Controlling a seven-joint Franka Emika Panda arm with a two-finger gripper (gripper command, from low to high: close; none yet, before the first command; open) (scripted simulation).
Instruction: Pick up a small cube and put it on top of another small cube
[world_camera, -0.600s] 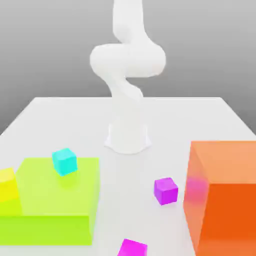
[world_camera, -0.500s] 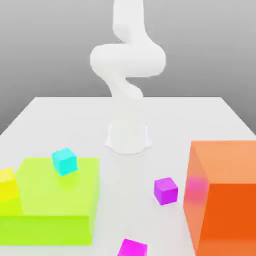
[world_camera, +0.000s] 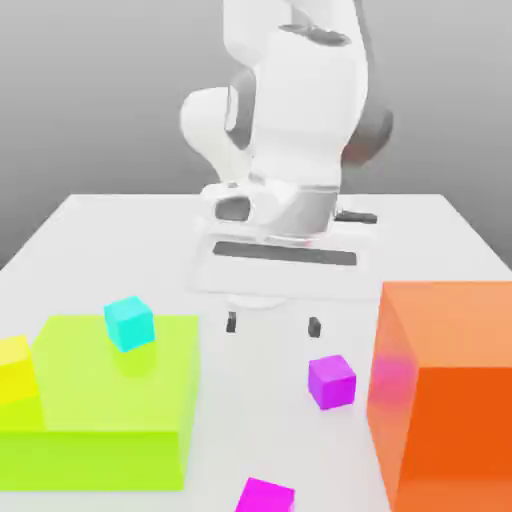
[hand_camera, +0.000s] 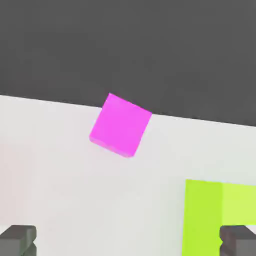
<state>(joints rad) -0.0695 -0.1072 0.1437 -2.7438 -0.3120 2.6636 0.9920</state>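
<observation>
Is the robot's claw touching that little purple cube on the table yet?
Apart. In the exterior view the gripper hangs open above the table, and bare white surface separates its fingertips from the small cube.

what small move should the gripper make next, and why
Probably shift toward the exterior view's right and nearer the camera, to get above the small violet-purple cube. The gripper is open, holds nothing, and hangs above the table, off to the cube's left and farther back.
</observation>
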